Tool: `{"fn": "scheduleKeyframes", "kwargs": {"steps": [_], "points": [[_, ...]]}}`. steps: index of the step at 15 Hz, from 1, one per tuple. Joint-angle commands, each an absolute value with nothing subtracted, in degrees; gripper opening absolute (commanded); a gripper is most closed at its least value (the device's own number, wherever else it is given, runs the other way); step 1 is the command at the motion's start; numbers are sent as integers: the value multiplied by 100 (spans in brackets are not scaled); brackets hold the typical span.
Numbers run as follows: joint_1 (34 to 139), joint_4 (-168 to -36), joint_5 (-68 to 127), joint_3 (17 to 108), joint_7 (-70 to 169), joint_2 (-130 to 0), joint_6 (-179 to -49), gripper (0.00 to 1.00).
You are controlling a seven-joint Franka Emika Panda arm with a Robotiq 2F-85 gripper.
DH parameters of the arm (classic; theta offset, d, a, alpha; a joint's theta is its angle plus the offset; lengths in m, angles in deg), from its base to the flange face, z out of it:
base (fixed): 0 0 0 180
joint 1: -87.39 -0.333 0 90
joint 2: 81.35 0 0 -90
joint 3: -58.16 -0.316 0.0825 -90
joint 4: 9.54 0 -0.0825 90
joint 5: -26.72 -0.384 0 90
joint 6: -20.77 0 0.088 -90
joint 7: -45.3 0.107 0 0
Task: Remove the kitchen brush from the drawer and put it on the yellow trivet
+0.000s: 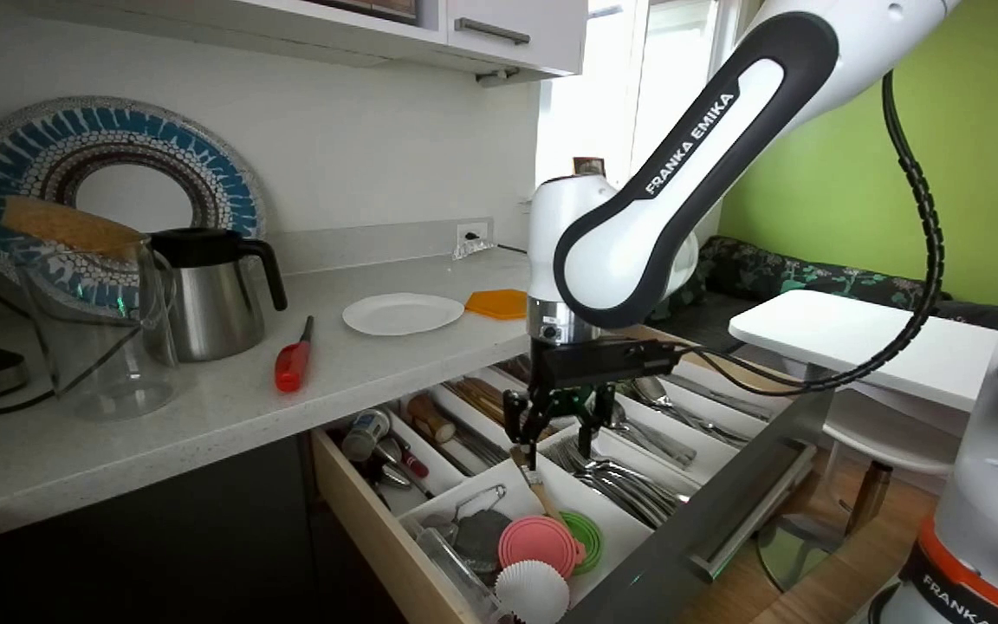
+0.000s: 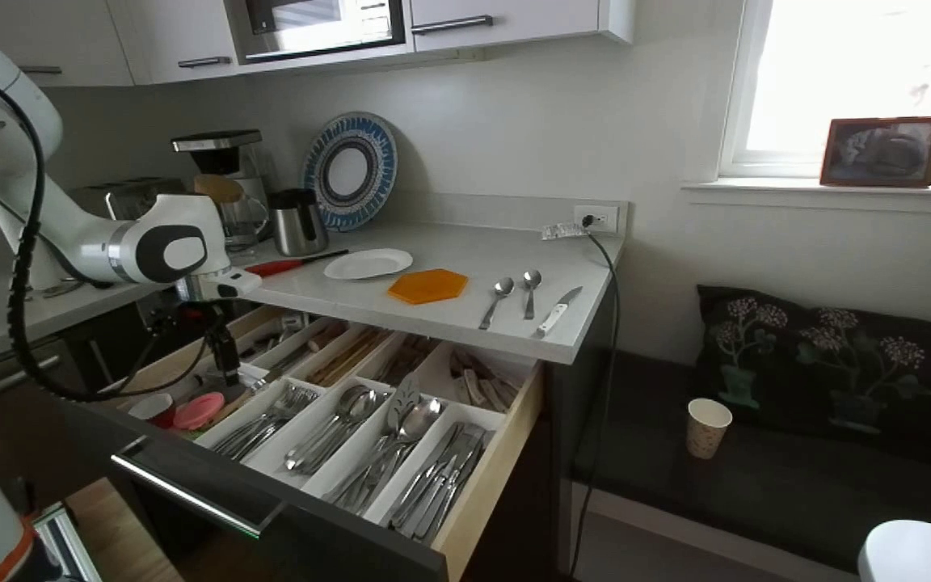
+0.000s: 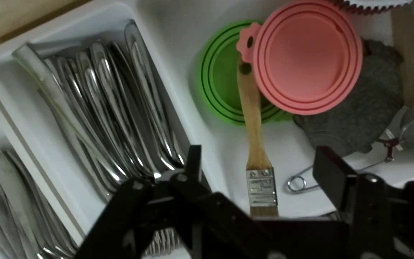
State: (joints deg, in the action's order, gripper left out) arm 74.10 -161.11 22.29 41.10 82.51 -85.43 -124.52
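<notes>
Gripper (image 3: 259, 162) spread wide, I am looking down through the wrist view at the brush (image 3: 257, 153), which is lying flat in a white compartment (image 3: 225, 158), its metal band showing in the gap between the fingers and its bristles being partly hidden by the gripper's body. Its wooden handle is crossing a green lid (image 3: 217, 73) and meeting a pink lid (image 3: 307, 61), while forks (image 3: 119, 108) are filling the tray (image 3: 56, 158) alongside. In an exterior view, I am seeing the gripper pointing down over the drawer (image 1: 382, 537), one fingertip overlapping the brush near its bristle end; whether they are touching, I cannot tell. On the surface (image 1: 352, 364), a white plate (image 1: 402, 314) is lying just beside the yellow trivet (image 1: 495, 303), with a red tool (image 1: 293, 360) and a steel jug (image 1: 217, 299) sitting further left in the picture. In an exterior view, I am picking out the gripper near one end of the drawer, its gap being hard to judge from this angle, and the trivet is lying whole in sight between the plate and two spoons (image 2: 502, 288), a knife (image 2: 560, 311) resting beyond them near the surface's edge.
</notes>
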Motion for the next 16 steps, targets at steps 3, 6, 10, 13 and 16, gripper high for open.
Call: {"fn": "scheduleKeyframes", "kwargs": {"steps": [3,6,10,13,16], "points": [[7336,-16024,2213,4157,8416,-7849,-12966,100],[7285,-15987,2204,4216,8454,-7596,-13221,95],[7222,-15932,2015,4252,8345,-7324,-13519,65],[7190,-15893,1939,4293,8306,-7155,-13733,56],[7125,-15890,2048,4396,8385,-7036,-13919,56]]}}
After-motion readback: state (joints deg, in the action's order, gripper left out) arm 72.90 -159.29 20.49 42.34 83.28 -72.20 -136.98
